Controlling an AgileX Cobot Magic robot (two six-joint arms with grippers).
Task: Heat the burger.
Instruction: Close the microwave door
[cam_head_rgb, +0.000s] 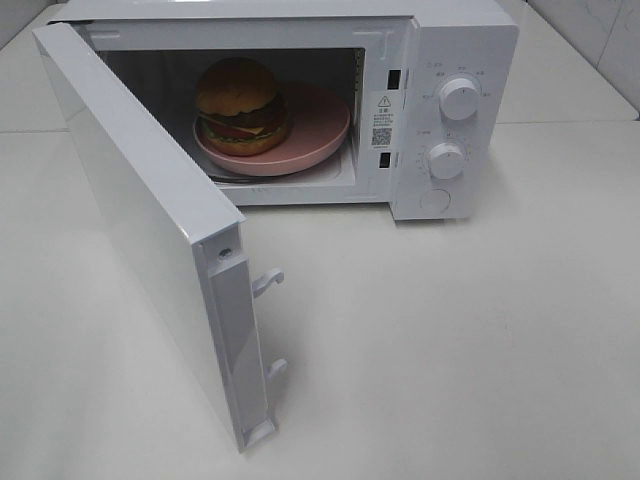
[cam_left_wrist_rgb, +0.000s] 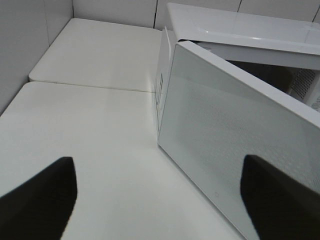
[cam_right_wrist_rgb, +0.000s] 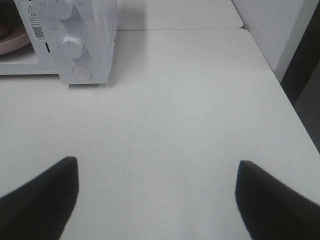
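Observation:
The burger (cam_head_rgb: 240, 105), with a glossy brown bun and red and green layers, sits on a pink plate (cam_head_rgb: 318, 140) inside the white microwave (cam_head_rgb: 455, 40). The microwave door (cam_head_rgb: 140, 220) is swung wide open toward the front left. Neither gripper shows in the high view. In the left wrist view my left gripper (cam_left_wrist_rgb: 159, 200) is open, its dark fingers (cam_left_wrist_rgb: 45, 200) wide apart low over the table, facing the door's outer face (cam_left_wrist_rgb: 235, 150). My right gripper (cam_right_wrist_rgb: 157, 200) is open over bare table, to the right of the microwave's control panel (cam_right_wrist_rgb: 90, 30).
Two round knobs (cam_head_rgb: 459, 98) (cam_head_rgb: 446, 160) and a round button (cam_right_wrist_rgb: 81, 73) sit on the microwave's right panel. Latch hooks (cam_head_rgb: 268, 282) stick out of the door's free edge. The table's right edge (cam_right_wrist_rgb: 280, 90) drops off near a wall.

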